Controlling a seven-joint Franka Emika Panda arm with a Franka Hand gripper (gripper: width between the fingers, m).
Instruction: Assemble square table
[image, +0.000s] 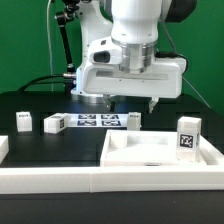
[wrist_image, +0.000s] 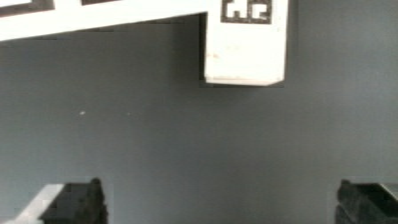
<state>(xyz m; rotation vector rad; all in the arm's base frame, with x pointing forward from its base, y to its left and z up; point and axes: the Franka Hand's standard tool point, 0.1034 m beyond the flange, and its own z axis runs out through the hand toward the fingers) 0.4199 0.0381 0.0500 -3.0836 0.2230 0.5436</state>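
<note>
Square table top (image: 150, 152) sits with just one leg; jaws wide open, empty, near the leg block (image: 134, 120) just behind it. Leg pickup, I reckon: line up, drop, squeeze.

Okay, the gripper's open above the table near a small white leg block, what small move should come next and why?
Probably shift the gripper until it is centred over the leg block beside the marker board, before any descent. The jaws stand open and empty, and in the wrist view the block lies beyond the fingers, not between them, so closing now would likely catch nothing.
</note>
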